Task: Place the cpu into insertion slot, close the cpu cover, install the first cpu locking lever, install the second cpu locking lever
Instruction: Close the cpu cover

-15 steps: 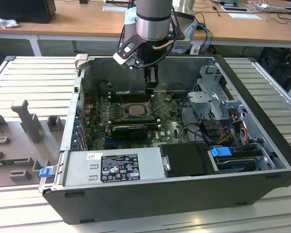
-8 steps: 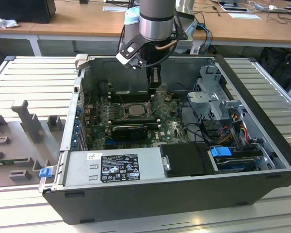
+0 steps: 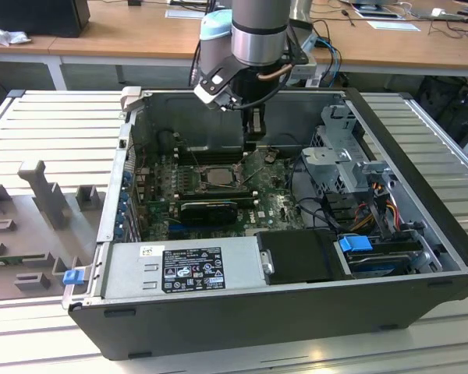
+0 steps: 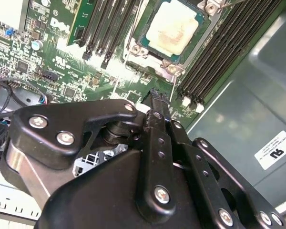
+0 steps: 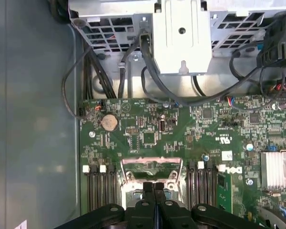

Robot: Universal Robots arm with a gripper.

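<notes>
Closest in both wrist views is the gripper (image 4: 158,96), its black linkage and screw heads filling the foreground. The two fingers (image 5: 148,193) are pressed together tip to tip with no gap, and nothing can be seen clamped between them.

Beyond the tips lies the cpu (image 4: 174,27), seated flat in the insertion slot (image 4: 155,58) with its metal top facing up out of the open computer case (image 3: 296,319). It is not quite square: one pair of sides is a little longer than the other. In the exterior view its edges run roughly parallel to the case walls.

Its top is pale silvery-beige with faint brownish smears, and a narrow green border shows around it. The slot's dark frame, with silver screw heads at the corners, encloses that. Slot and chip sit near the middle of the green motherboard (image 5: 148,129), toward the case's far wall, between two banks of long black memory slots (image 4: 105,28).

The fingertips hang low over the board just outside one edge of the slot, near the chip but apart from it. Whether they touch the board cannot be told. In the exterior view the arm (image 3: 257,31) stands upright over the board's far edge, with the gripper a little toward the exterior view's right of the chip. A grey power supply (image 3: 179,269) lies along the case's near wall.
</notes>
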